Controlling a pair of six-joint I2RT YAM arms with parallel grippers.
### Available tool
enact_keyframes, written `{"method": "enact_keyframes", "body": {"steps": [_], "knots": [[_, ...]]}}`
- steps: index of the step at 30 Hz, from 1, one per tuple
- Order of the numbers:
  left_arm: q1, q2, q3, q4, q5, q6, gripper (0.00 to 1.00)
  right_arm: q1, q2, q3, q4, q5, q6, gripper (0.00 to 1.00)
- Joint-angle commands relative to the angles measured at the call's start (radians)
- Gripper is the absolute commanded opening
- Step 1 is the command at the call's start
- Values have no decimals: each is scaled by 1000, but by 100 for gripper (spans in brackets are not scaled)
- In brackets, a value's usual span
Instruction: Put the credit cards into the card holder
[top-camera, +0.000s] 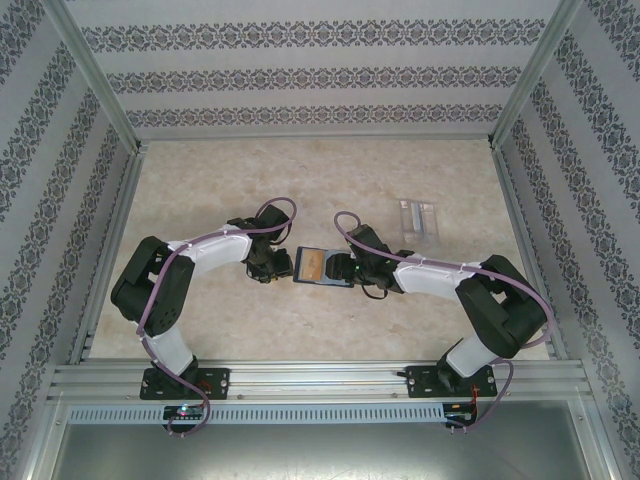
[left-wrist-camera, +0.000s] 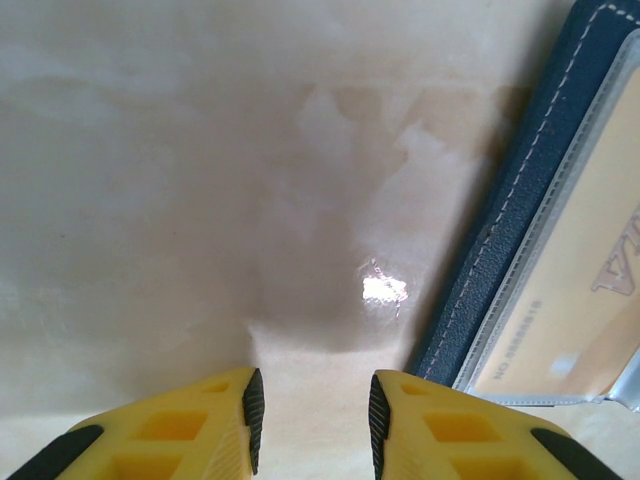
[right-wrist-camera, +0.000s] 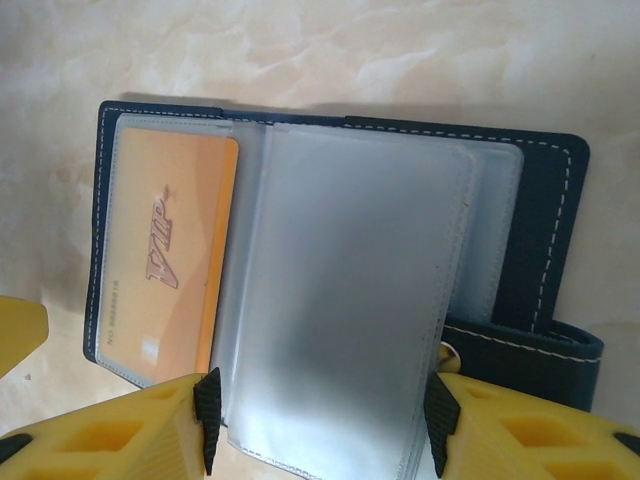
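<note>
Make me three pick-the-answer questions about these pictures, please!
1. Where does the wallet lie?
A. between the two grippers
B. in a far corner
C. on an arm's base

2. What colour is the card in the wallet?
A. green
B. orange
C. pink

3. How is the wallet?
A. snapped shut
B. lying open
C. standing on edge

Answers:
1 A: it lies on the table with the left gripper on one side and the right gripper on the other.
2 B: orange shows through the clear sleeve side of the wallet.
3 B: its inside and sleeves face up.
</note>
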Motion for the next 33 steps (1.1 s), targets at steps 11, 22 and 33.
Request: {"method": "enact_keyframes", "body": {"steps": [11,22,33], "knots": [[10,9,2,-4,12,12,37,17,-1,5,32,-22,16,56],[9,11,1,-2,14,14,37,18,33,21,62,-45,32,54],[12,-8,-10,17,32,12,37,18,41,29,110,-72,53,54]]}}
